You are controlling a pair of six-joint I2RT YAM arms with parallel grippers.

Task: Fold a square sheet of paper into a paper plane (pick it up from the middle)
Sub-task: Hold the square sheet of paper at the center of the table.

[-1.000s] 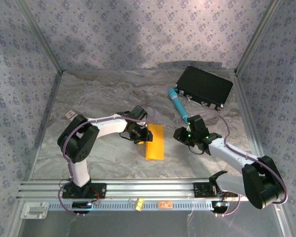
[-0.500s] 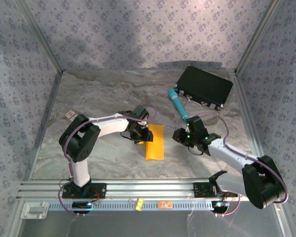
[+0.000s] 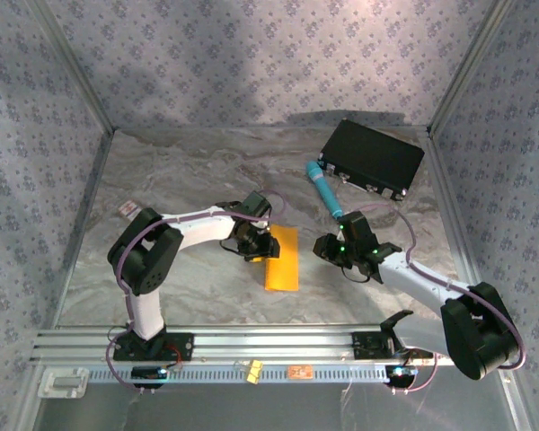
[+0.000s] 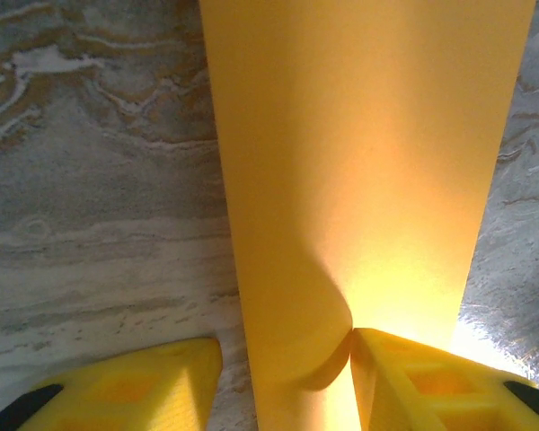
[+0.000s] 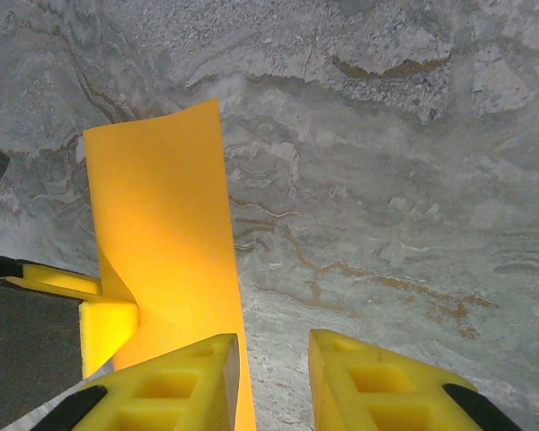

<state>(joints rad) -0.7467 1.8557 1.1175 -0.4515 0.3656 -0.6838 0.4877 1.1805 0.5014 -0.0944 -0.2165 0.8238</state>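
paper (image 3: 282, 260) looks light, floppy; pinch mid-edge. left gripper (image 4: 283, 346) half open astride it. right gripper (image 5: 272, 346) slightly open, empty.

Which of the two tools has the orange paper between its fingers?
The left tool: the orange paper runs between its fingers. The right tool has bare table between its fingers, the paper lying beside them.

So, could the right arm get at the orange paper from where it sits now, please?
Probably yes: the right gripper sits open just beside the paper, with bare table between them. The left gripper occupies only the paper's far edge.
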